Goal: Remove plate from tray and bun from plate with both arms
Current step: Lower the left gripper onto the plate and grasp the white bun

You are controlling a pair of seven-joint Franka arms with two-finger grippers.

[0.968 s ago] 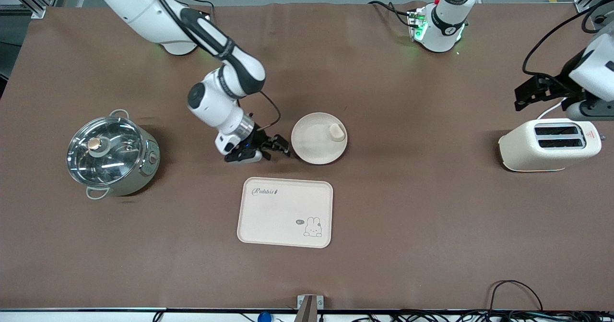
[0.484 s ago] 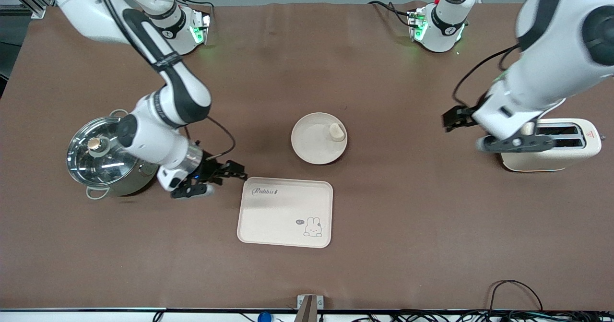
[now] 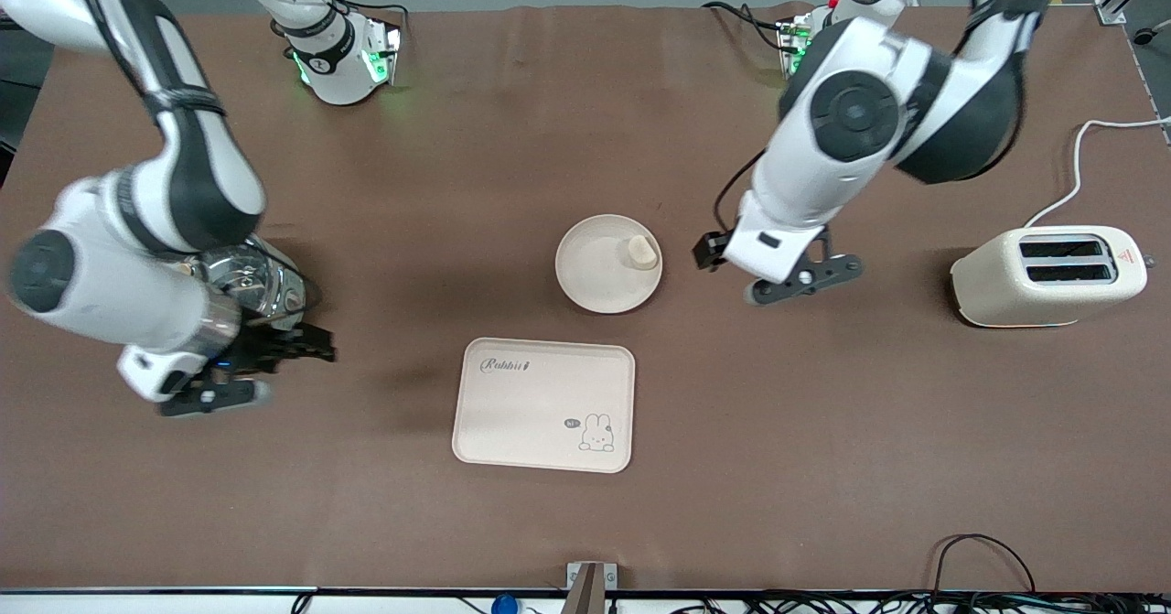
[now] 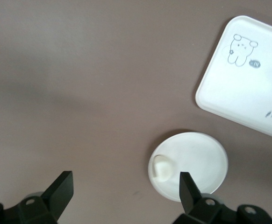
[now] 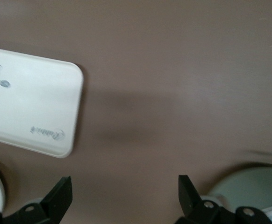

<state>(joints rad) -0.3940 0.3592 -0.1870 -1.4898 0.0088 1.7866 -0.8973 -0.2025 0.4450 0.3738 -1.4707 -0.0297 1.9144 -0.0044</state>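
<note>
Both pairs of jaws stand wide and empty: we see the left gripper (image 3: 709, 253) right of centre in the front view, over bare table just beside the plate (image 3: 596, 271), and the right gripper (image 3: 306, 349) at the frame's left by the pot (image 3: 261, 285). We note the plate sits on the table above the tray (image 3: 540, 408) in that view, with the bun (image 3: 642, 253) on the plate's edge toward the left gripper. We judge the left arm much the nearer for the bun.

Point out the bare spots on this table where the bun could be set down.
Bare cloth lies between the plate and the toaster, though the open left gripper hangs there. The strip between the tray and the front edge is free. Crowded: beside the pot, under the open right gripper.
</note>
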